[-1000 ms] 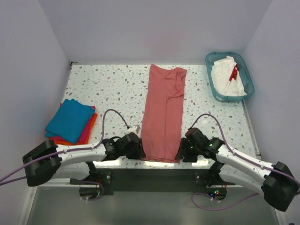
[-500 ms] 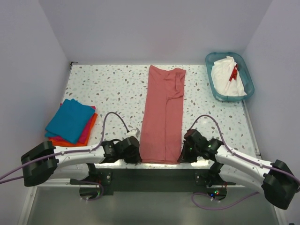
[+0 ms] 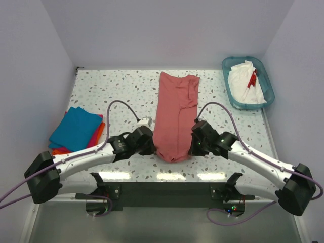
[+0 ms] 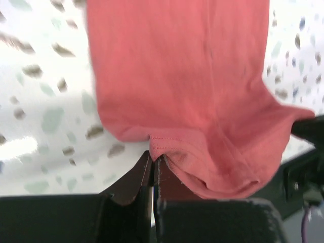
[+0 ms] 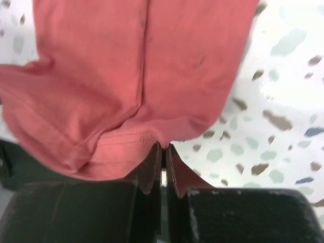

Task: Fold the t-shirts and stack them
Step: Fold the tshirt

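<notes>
A long salmon-red t-shirt (image 3: 174, 114) lies folded in a narrow strip down the table's middle, its near hem lifted off the surface. My left gripper (image 3: 153, 147) is shut on the hem's left corner (image 4: 154, 144). At the opposite corner (image 5: 167, 139), my right gripper (image 3: 192, 146) is shut on the hem too. Between the two grips the hem sags in a loose curl (image 4: 223, 172). A stack of folded t-shirts (image 3: 76, 130), teal on top of pink and orange, rests at the left. A white t-shirt with a red mark (image 3: 246, 81) lies in the basket.
The teal plastic basket (image 3: 267, 81) stands at the back right corner. Speckled tabletop (image 3: 116, 93) shows on both sides of the red strip. Purple cables loop above each arm. White walls close in the table on three sides.
Both grippers closed on the near hem corners, then lifted and carried the hem away from the front edge toward the table's middle. The shirt's near end now bunches up.
</notes>
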`<state>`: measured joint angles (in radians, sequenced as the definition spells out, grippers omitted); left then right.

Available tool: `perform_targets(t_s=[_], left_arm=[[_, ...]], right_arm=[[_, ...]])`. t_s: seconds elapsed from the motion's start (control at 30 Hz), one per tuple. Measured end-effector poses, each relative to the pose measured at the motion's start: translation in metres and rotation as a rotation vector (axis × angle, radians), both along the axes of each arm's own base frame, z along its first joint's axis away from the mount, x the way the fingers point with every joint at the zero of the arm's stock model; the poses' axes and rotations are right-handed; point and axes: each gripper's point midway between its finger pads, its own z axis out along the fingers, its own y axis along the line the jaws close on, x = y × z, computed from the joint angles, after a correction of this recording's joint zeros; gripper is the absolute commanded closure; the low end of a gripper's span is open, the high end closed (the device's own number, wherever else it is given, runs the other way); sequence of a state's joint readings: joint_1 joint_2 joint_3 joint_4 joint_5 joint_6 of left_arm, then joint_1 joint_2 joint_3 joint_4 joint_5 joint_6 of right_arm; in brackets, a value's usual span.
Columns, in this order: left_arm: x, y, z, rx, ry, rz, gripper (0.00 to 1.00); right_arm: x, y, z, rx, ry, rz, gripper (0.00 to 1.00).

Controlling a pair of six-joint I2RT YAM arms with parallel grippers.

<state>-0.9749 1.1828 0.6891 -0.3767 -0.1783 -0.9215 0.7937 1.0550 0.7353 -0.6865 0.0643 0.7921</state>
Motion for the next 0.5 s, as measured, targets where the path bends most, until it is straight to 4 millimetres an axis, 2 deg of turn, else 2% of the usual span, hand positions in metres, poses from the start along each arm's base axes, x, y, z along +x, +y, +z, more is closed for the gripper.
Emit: perform_targets(t_s=[0.13, 0.33, 0.5], left_arm=[[0.045, -0.005, 0.001, 0.032, -0.044, 0.067, 1.00], [0.090, -0.011, -0.017, 0.058, -0.052, 0.130, 1.00], [0.132, -0.009, -0.023, 0.052, -0.062, 0.202, 1.00]], right_arm=[[0.037, 0.000, -0.008, -0.048, -0.040, -0.052, 1.00], [0.092, -0.024, -0.014, -0.066, -0.089, -0.191, 1.00], [0.138, -0.030, -0.011, -0.058, -0.134, -0.252, 1.00]])
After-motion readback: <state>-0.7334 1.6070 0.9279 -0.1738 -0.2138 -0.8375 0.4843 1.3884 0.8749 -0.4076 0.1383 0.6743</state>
